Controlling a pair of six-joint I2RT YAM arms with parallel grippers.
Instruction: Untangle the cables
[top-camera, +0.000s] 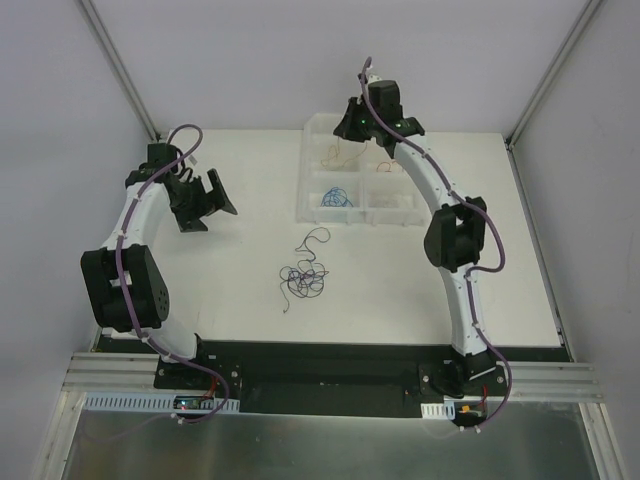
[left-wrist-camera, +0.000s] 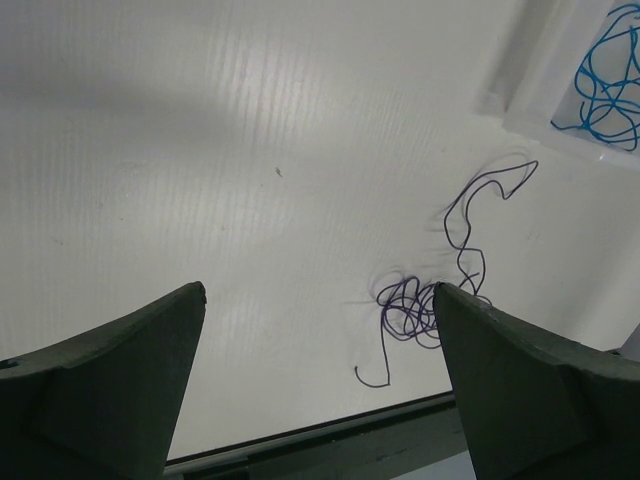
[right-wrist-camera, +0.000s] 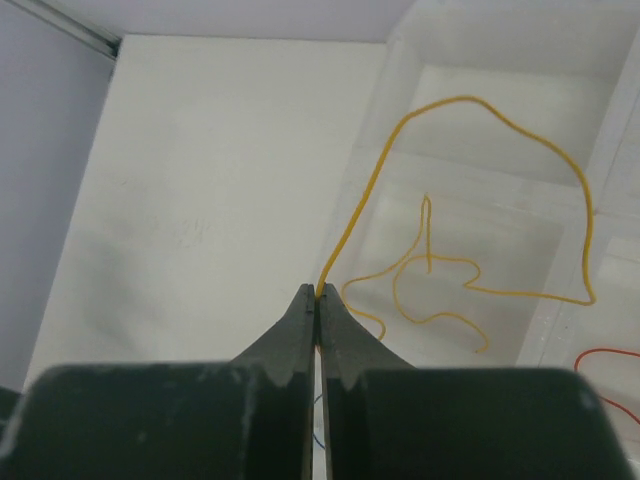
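Presently right tool (right-wrist-camera: 317, 292) clamps the yellow cable (right-wrist-camera: 460, 98); left tool (left-wrist-camera: 318, 290) stands wide apart

No readable text, labels, brands, numbers or signs in any view.
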